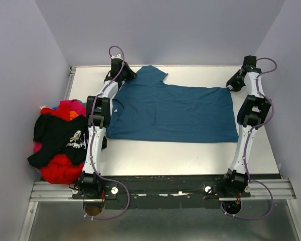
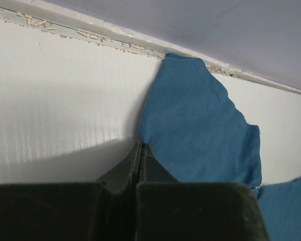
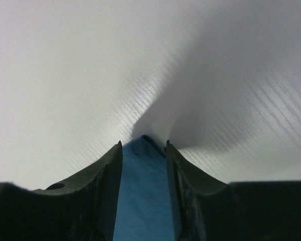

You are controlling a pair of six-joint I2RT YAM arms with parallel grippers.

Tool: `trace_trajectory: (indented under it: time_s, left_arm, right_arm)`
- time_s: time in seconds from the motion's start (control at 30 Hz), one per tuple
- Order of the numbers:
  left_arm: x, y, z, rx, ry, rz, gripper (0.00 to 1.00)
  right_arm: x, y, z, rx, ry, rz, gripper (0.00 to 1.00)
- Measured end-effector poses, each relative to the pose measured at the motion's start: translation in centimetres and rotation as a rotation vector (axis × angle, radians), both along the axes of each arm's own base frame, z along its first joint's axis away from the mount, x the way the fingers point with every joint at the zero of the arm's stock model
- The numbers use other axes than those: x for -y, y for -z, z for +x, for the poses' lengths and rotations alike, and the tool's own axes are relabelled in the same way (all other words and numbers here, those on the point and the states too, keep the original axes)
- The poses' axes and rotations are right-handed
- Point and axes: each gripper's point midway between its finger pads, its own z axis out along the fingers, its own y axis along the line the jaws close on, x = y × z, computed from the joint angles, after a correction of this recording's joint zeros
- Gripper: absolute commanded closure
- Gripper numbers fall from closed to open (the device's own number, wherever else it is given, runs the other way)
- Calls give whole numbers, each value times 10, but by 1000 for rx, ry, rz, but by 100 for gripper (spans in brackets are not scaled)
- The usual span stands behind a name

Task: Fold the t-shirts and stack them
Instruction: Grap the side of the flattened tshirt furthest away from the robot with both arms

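Two grippers are mine. My left gripper (image 2: pixel 141 145) is closed at the sleeve edge of the teal t-shirt (image 1: pixel 175 113), which lies flat along the far edge of the tabletop (image 1: pixel 190 155). My right gripper (image 3: pixel 144 144) stands parted around the shirt's far right corner. The other t-shirts (image 1: pixel 57 145) are piled at the left edge.
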Motion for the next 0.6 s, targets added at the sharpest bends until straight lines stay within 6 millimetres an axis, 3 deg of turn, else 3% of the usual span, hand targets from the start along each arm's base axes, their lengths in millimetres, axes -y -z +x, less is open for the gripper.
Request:
trace_trajectory:
  time_s: [0.1,0.2,0.23,0.6]
  left_arm:
    - [0,0,0,-1,0,0,100]
    - [0,0,0,-1,0,0,100]
    - [0,1,0,-1,0,0,100]
    - [-2,5,-2,-17,-6,17,100]
  right_arm:
    - [-2,0,1,2,-7,7,69]
    - [-3,2,1,1,-16,14,96]
    - [-4,2,1,1,-19,15,99]
    - [-5,7,-6,14,0,24,99]
